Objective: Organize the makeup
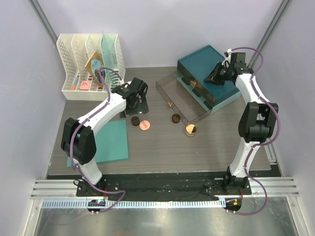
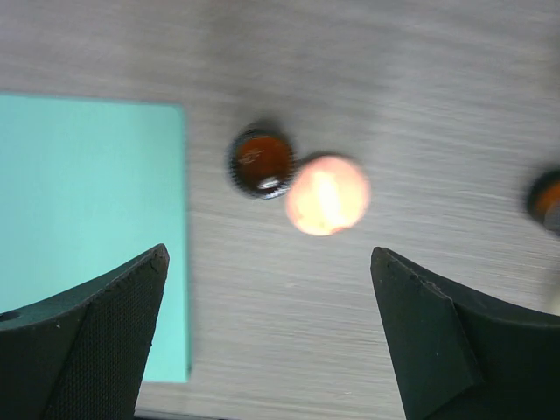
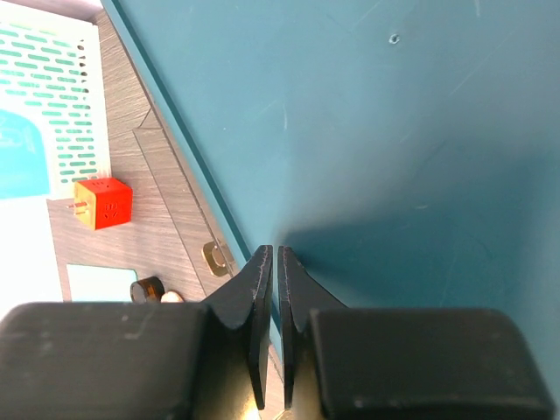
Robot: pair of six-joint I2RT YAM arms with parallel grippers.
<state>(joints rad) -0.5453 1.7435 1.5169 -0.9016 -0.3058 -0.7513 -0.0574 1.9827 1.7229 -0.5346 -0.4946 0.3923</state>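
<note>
Grey wood-grain tabletop [image 1: 162, 147] fills the overhead view, and nearest the arm bases we see a flat teal mat [image 1: 110, 141] at the left. Just beyond its far corner, a dark brown jar [image 1: 134, 121] and the pink compact [image 1: 144, 125] lie touching. A second brown jar [image 1: 175, 118] and the gold-lidded jar [image 1: 191, 130] stand apart to their right. The left gripper [image 2: 269, 262] hangs over the first pair with fingers spread wide, holding nothing. Its wrist camera shows us the jar's ribbed rim, which the overhead view does not. Farther back, a clear drawer [image 1: 184, 98] juts from the teal box [image 1: 211, 73], and the right gripper [image 3: 269, 254] is pinched tight on nothing at the box lid. Farthest left, the white rack [image 1: 88, 66] holds a picture card [image 1: 93, 64] and pink items [image 1: 84, 84]. Only the right wrist camera shows a red cube [image 3: 102, 203], just outside the rack's corner.
</note>
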